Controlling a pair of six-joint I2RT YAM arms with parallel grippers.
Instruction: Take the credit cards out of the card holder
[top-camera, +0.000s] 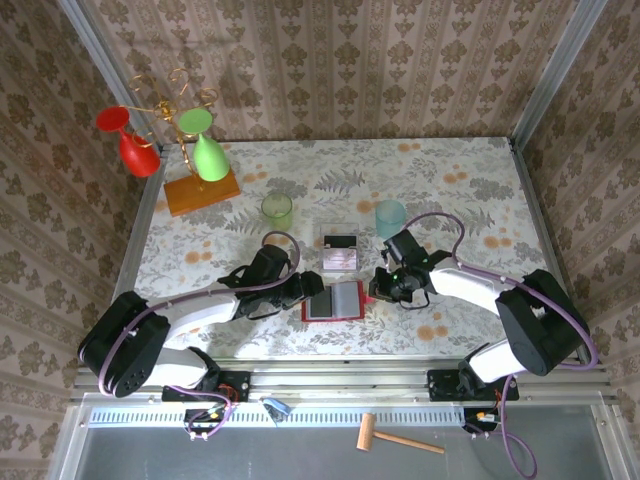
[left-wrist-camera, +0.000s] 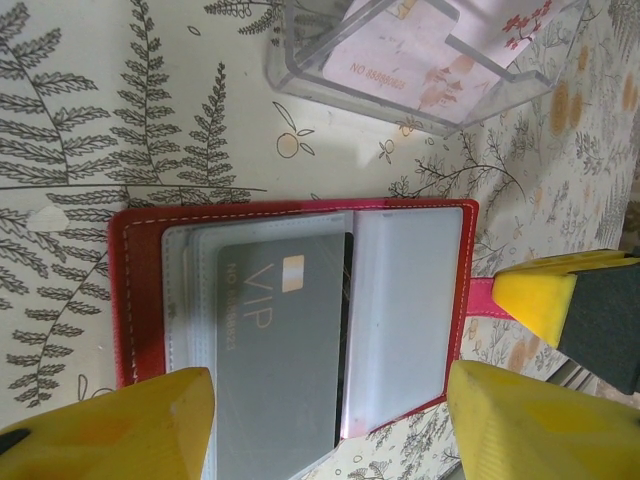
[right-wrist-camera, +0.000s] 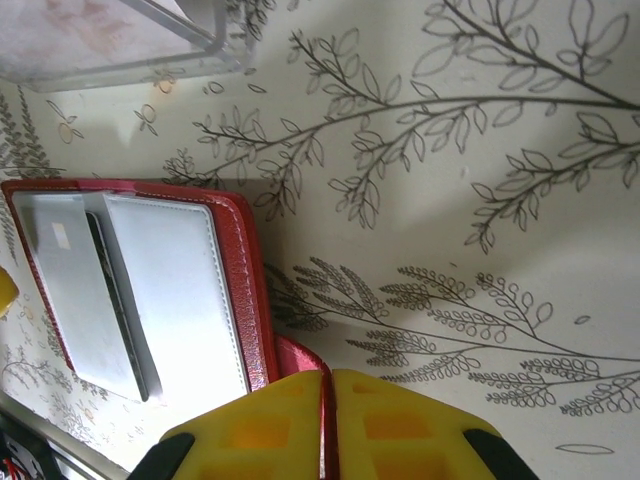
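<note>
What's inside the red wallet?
The red wallet lies open. A grey VIP card sits in its clear pockets. The frosted sleeves hide whatever else is tucked behind.

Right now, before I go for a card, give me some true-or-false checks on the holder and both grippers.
1. The card holder lies open. True.
2. The right gripper is shut on the holder's red tab. True.
3. The left gripper is clamped on a card. False: it is open, fingers wide apart.
4. The VIP card is out of the holder. False: it sits in a clear pocket.
</note>
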